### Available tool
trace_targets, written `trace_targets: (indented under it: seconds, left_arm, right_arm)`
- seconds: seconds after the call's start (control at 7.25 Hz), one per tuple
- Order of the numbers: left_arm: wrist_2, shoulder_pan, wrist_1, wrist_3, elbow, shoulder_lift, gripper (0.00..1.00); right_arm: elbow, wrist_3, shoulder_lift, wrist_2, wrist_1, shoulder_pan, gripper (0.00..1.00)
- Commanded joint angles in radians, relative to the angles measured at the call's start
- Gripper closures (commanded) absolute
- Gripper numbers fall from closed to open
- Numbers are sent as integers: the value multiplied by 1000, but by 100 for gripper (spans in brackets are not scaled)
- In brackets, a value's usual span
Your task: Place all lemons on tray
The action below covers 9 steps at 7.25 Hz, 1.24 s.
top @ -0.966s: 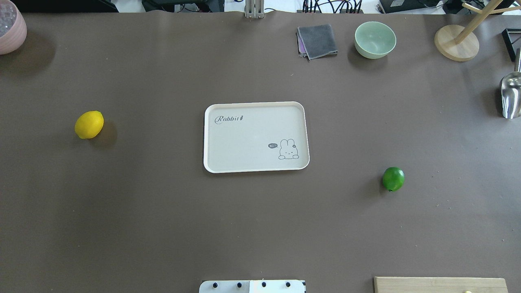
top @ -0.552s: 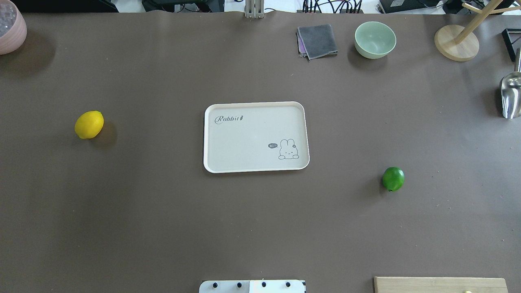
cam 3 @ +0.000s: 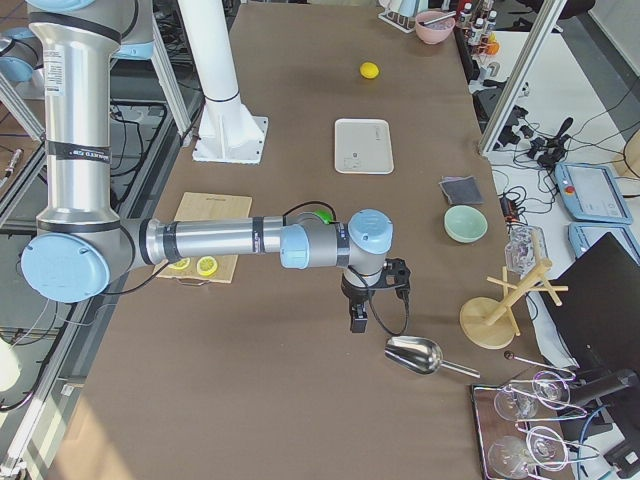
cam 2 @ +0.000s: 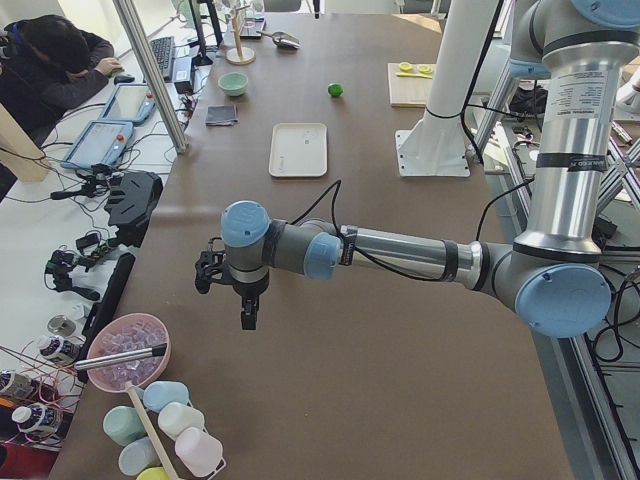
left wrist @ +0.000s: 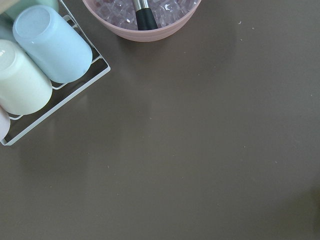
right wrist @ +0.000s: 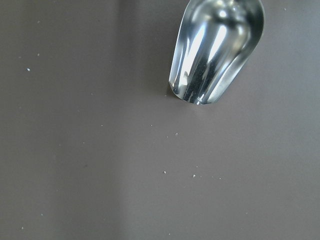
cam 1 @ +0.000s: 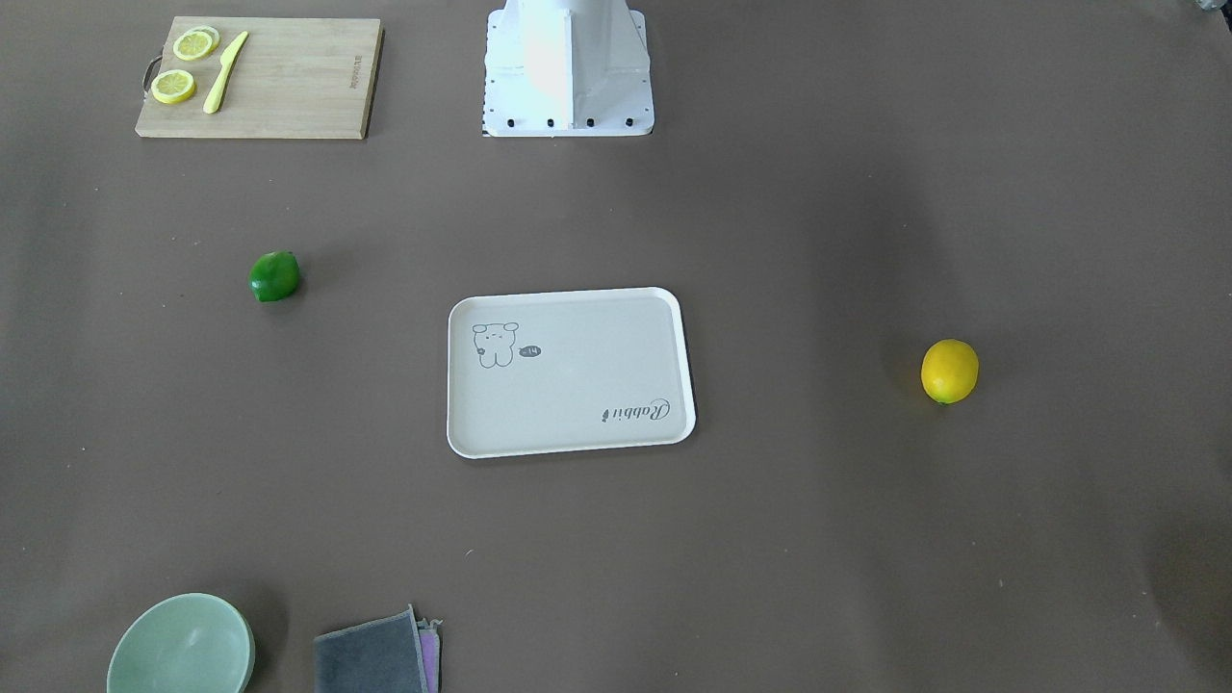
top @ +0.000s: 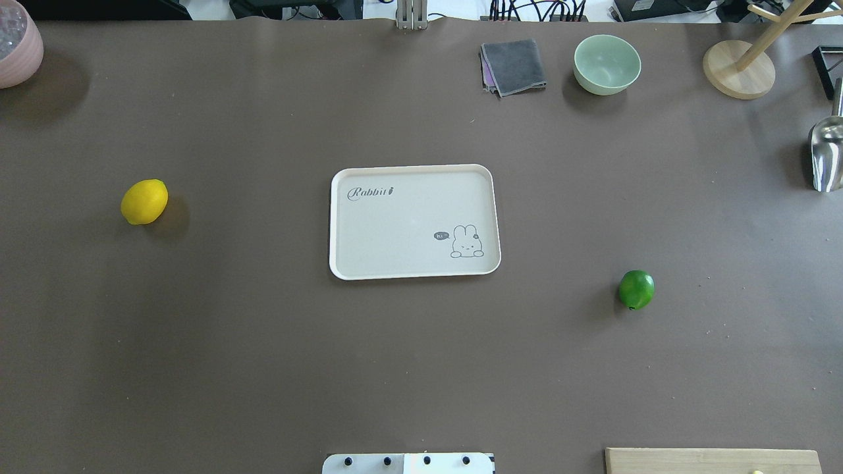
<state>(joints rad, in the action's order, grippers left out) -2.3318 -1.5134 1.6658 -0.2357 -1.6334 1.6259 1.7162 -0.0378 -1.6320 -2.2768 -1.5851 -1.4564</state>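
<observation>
Nothing of the task is done yet; the tray (top: 395, 224) sits bare at the centre of the overhead frame, with both fruits on the table (top: 263, 362), well apart from it on opposite sides.

The yellow lemon (top: 144, 202) lies at the left of the overhead frame, level with the tray's upper half; its long axis runs from lower left to upper right. The green lemon (top: 636, 289) lies at the lower right, a little below the tray's bottom edge; it looks nearly round, though it is too small here to give an axis with confidence.

Neither gripper enters the overhead or front-facing frames. The left gripper (cam 2: 247, 318) hangs pointing down at the centre left of the left side view, close to the pink bowl (left wrist: 142, 20) and the cups (left wrist: 50, 45) that fill the top of its wrist frame. The right gripper (cam 3: 359, 318) hangs likewise at the centre of the right side view, just beside the metal scoop (right wrist: 215, 50). I cannot tell how wide either stands, as only the side views show them.

The move turns on sides: the left arm looks nearer the yellow lemon and the right arm nearer the green one; each fruit then travels inward to the tray.
</observation>
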Motion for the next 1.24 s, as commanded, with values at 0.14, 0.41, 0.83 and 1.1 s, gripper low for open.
trace_targets:
  seconds: [0.14, 0.41, 0.83, 1.1]
  left_arm:
    - [-8, 4, 5, 3, -8, -21, 2]
    - [-8, 8, 25, -17, -3, -3, 2]
    - [-87, 77, 44, -10, -17, 48, 1]
    - [-90, 189, 58, -17, -14, 66, 1]
  right_arm:
    - [11, -8, -22, -13, 0, 2, 0]
    - [17, -10, -20, -15, 0, 2, 0]
    - [23, -16, -9, -49, 0, 48, 0]
    - [25, -68, 32, -53, 0, 118, 0]
